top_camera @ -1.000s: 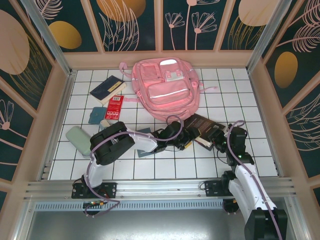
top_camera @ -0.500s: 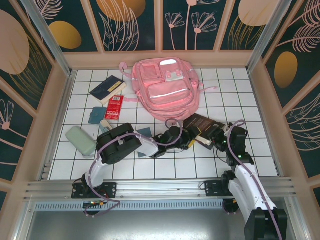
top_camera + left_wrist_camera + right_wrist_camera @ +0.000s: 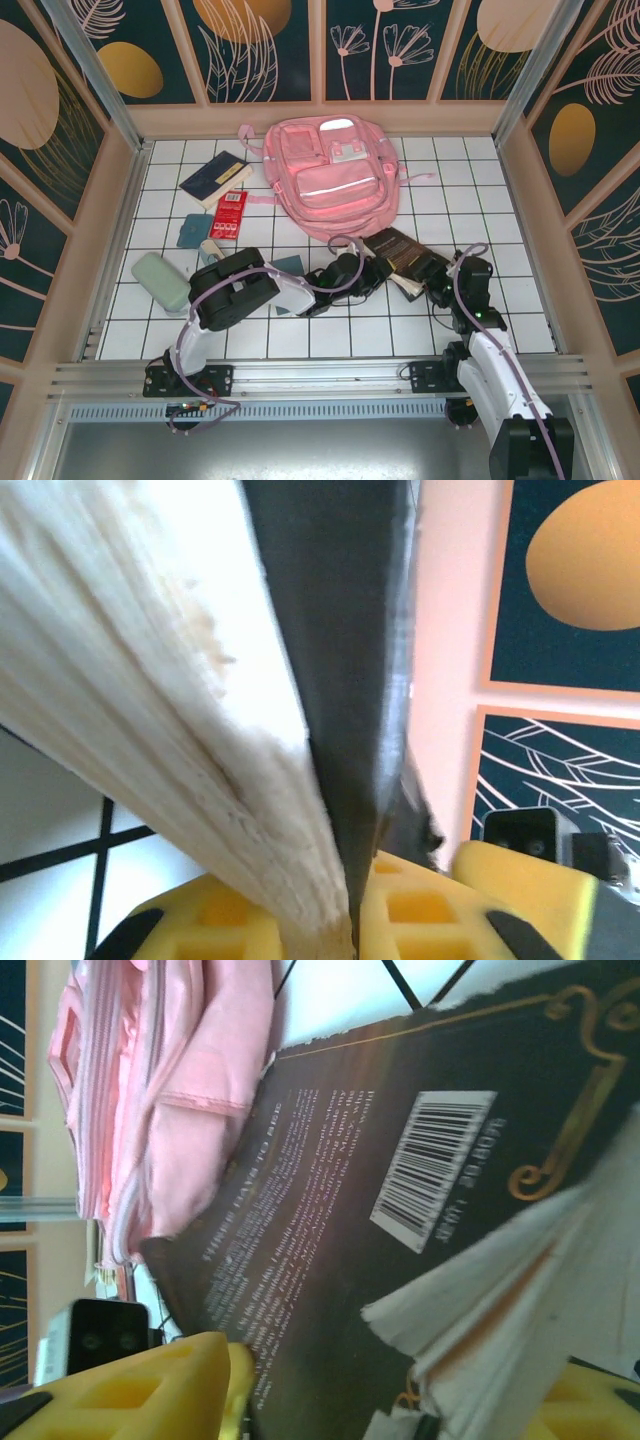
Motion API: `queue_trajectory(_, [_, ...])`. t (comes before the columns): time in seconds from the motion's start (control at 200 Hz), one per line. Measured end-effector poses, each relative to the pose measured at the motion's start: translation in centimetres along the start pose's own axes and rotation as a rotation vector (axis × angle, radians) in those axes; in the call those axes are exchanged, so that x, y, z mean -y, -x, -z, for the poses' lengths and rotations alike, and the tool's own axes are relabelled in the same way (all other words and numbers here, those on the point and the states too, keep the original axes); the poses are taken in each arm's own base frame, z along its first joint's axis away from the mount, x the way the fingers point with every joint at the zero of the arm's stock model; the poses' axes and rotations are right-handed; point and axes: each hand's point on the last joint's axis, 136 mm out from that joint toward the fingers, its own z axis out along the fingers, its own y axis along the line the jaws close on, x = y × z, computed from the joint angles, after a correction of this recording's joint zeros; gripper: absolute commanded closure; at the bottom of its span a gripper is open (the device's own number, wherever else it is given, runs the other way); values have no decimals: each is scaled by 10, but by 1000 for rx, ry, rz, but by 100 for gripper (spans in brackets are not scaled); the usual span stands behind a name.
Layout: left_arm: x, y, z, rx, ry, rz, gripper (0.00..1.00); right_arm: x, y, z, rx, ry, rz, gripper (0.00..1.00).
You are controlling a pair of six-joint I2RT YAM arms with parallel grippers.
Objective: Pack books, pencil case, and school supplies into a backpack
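One brown book (image 3: pixel 400 248) lay by one backpack (image 3: pixel 335 175); we saw left claw (image 3: pixel 355 925) clamping the book, right claw (image 3: pixel 375 1400) straddling it, grip unclear.

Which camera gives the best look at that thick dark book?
The top external view: it shows most of the dark book, beside the backpack. The right wrist view shows its barcoded cover close up; the left wrist view, its page edges.

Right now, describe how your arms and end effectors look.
Left arm and right arm: white links, black joint housings, with a lilac cable looping along each. End effector fingers are yellow blocks with square recesses and black edging.
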Motion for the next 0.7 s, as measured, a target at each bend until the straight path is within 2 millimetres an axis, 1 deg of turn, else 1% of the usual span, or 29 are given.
queue_trajectory(0.145, [11,-4,9,16,23,-63,91,-4,2,7,20,-8,27,38])
queue_trajectory(0.23, [22,-5,13,34,38,-119,91,-6,8,14,60,-15,38,36])
queue_trajectory(0.375, [39,-1,17,76,72,-219,91,-6,19,25,132,-36,50,34])
queue_trajectory(0.45, [44,1,19,93,100,-279,91,-7,22,29,157,-42,51,34])
queue_trajectory(0.561, [49,4,21,119,139,-371,92,-7,22,30,158,-45,50,34])
queue_trajectory(0.591, [50,5,21,126,148,-395,94,-6,22,30,158,-46,50,33])
queue_trajectory(0.606, [50,6,22,129,155,-408,96,-6,23,30,158,-46,50,30])
queue_trajectory(0.641, [48,8,24,135,176,-446,99,-7,23,30,160,-45,52,29])
queue_trajectory(0.701, [46,10,28,139,207,-506,99,-10,25,31,166,-43,57,29])
